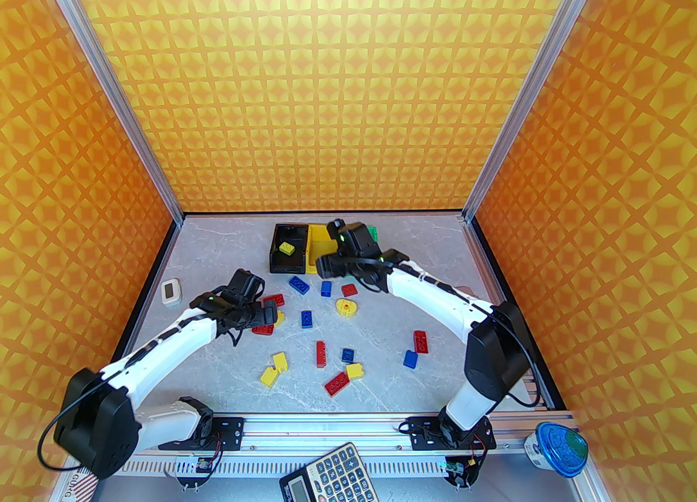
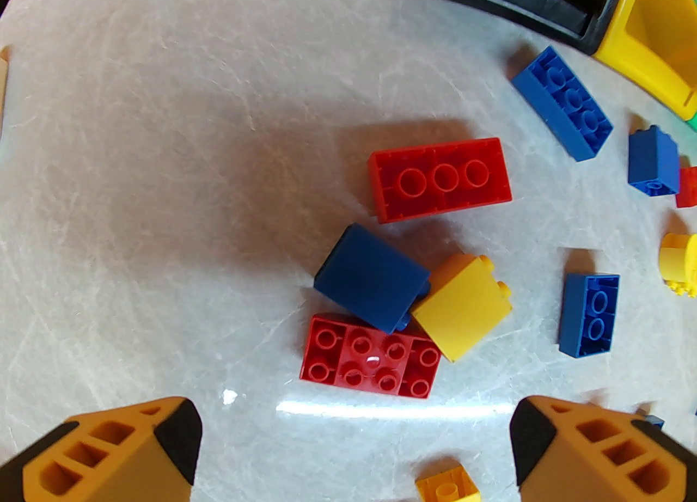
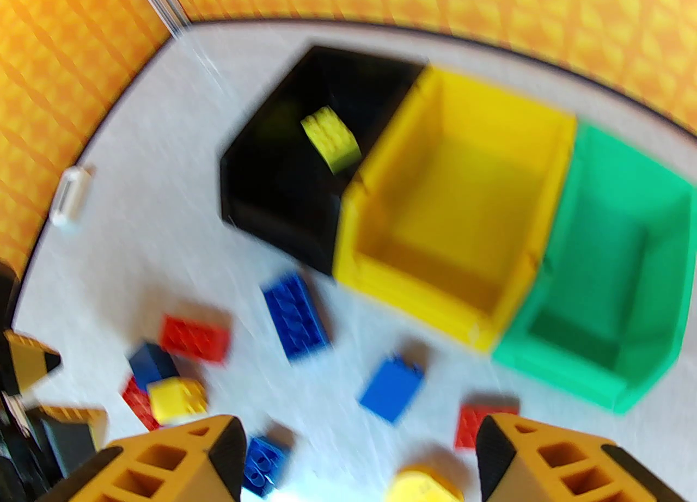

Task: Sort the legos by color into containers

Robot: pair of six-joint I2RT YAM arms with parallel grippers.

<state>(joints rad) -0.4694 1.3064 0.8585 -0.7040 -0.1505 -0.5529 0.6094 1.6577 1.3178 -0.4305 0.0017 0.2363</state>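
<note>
1. Judging the sorting as only just begun: so far finding one yellow lego (image 3: 331, 139) inside the black bin (image 3: 272, 216), at 12 o'clock on the table (image 1: 228, 380).
2. Finding nothing inside the yellow bin (image 3: 414, 293) and nothing inside the green bin (image 3: 572, 374), set in one row with the black one, wall against wall, toward 3 o'clock from it.
3. Counting well over a dozen loose legos (image 1: 321, 354) in red, blue and yellow, scattered on the table from 9 o'clock through the centre to about 4 o'clock, all outside the bins.
4. For the left pincer (image 2: 351, 434): spread wide, holding nothing, hanging over a small heap at about 9 o'clock.
5. In that heap: a blue brick (image 2: 371, 276) touching a yellow brick (image 2: 462, 305) and overlapping a studded red brick (image 2: 370, 355). Just beyond, toward 12 o'clock, an upside-down red brick (image 2: 440, 179), apart from the heap.
6. For the right pincer (image 3: 359, 451): fingers apart with nothing between them, hanging above the table just in front of the bins. Blurred view, so no finer detail.
7. Left to do, as a judgement: nearly everything. Each loose lego to be picked and dropped by colour, with yellow apparently going to the black bin, and red and blue not yet given a bin.
</note>
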